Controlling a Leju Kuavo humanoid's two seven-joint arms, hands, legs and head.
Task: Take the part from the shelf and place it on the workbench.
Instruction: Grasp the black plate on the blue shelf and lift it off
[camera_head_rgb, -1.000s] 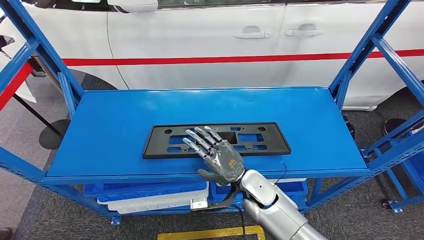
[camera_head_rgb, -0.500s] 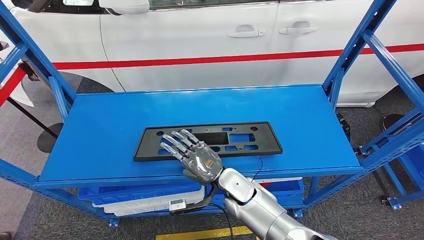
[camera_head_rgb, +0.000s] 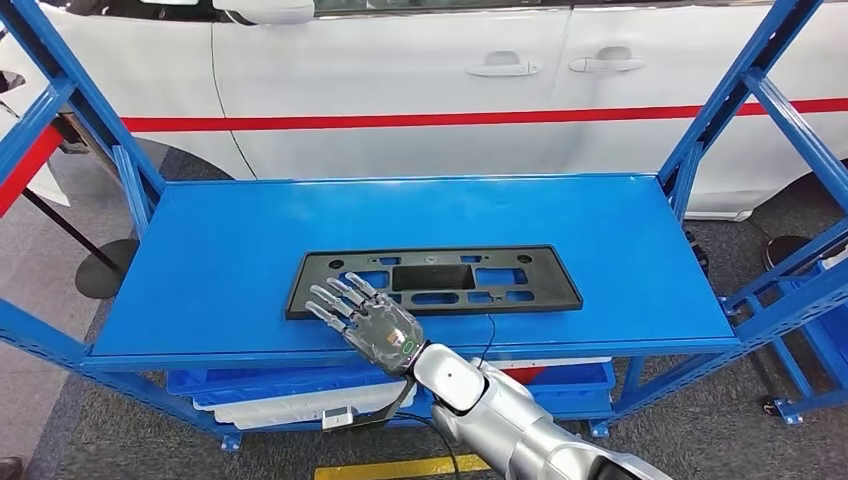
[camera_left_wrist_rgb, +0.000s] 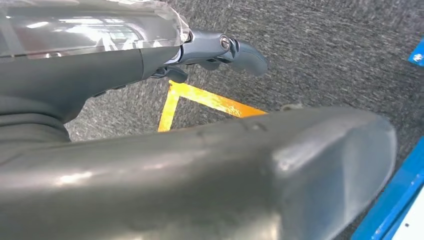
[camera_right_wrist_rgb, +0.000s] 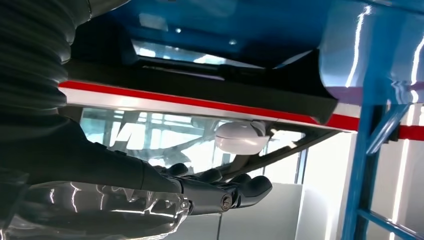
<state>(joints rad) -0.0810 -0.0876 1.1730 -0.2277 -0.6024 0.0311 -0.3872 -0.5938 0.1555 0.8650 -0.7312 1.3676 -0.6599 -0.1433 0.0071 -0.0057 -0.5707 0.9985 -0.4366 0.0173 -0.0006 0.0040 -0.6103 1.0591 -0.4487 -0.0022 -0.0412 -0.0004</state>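
Grey speckled carpet (camera_head_rgb: 60, 400) covers the floor, with a strip of yellow floor tape (camera_head_rgb: 420, 467) right at the near edge. Left hand (camera_left_wrist_rgb: 220, 50) hangs low over that carpet, fingers curled in and nothing visible in them. Up comes the silver right arm, and the right hand (camera_head_rgb: 365, 318) sits at the near rim of the blue shelf (camera_head_rgb: 220, 250), fingers spread flat and reaching onto the near left corner of the part (camera_head_rgb: 432, 280); whether they actually press it, I cannot tell. That part is a long, flat, matte black plastic plate, rectangular with rounded cut-outs and small holes, lying flat on the smooth, glossy painted metal deck, a little near of centre. Below the deck, blue bins (camera_head_rgb: 290, 385) with white panels stacked in them. Blue angled steel uprights (camera_head_rgb: 95, 100) frame the rack on both sides. On the left, a black round stand base (camera_head_rgb: 100, 270) sits on the floor. Farthest back, a white car (camera_head_rgb: 420, 90), shiny bodywork, a red stripe running along its doors and two door handles (camera_head_rgb: 555, 67) side by side.
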